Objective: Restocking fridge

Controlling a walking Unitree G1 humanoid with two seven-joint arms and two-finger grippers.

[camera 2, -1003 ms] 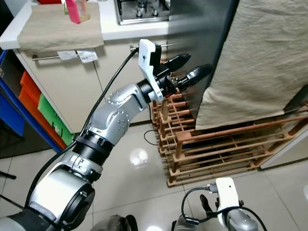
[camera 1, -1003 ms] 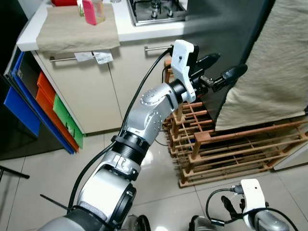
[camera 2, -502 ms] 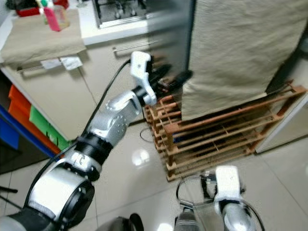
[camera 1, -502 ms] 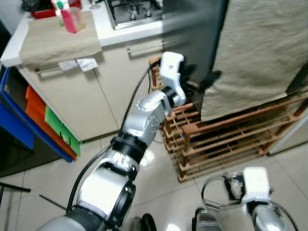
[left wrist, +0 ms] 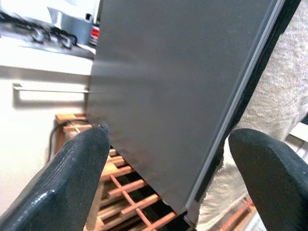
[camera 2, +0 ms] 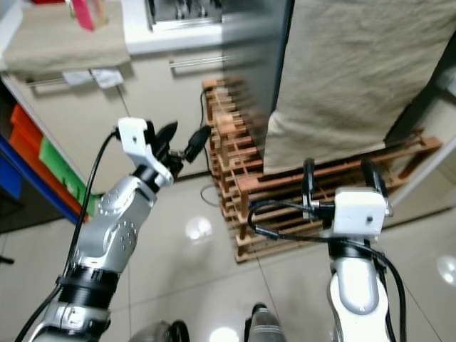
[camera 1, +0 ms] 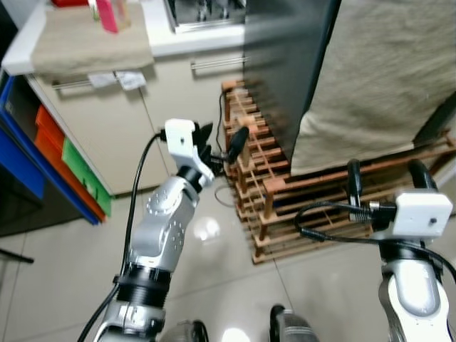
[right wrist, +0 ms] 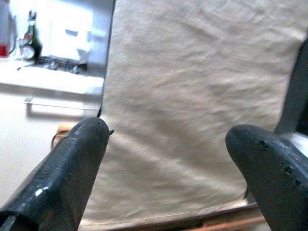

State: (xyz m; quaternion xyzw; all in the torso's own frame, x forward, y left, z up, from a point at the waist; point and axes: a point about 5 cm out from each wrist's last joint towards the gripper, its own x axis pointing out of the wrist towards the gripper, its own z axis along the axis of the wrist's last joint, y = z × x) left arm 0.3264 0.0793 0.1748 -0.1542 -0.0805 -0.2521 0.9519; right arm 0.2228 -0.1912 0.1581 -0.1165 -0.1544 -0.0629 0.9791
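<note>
The fridge is a dark grey slab at the upper middle, with a beige cloth draped down its front. My left gripper hangs open and empty to the left of the fridge, beside the wooden rack. In the left wrist view its fingers frame the fridge's grey side. My right gripper is raised, open and empty, pointing at the cloth; the right wrist view has the cloth between its fingertips.
The wooden slatted rack stands on the floor against the fridge's base. A white counter with a beige towel, a pink bottle and a hob is at the back left. Blue, orange and green bins line the left. Glossy tiles lie underfoot.
The camera has shifted. My left arm has drawn back and down from the fridge's edge. My right arm has risen from low at the bottom right to face the cloth.
</note>
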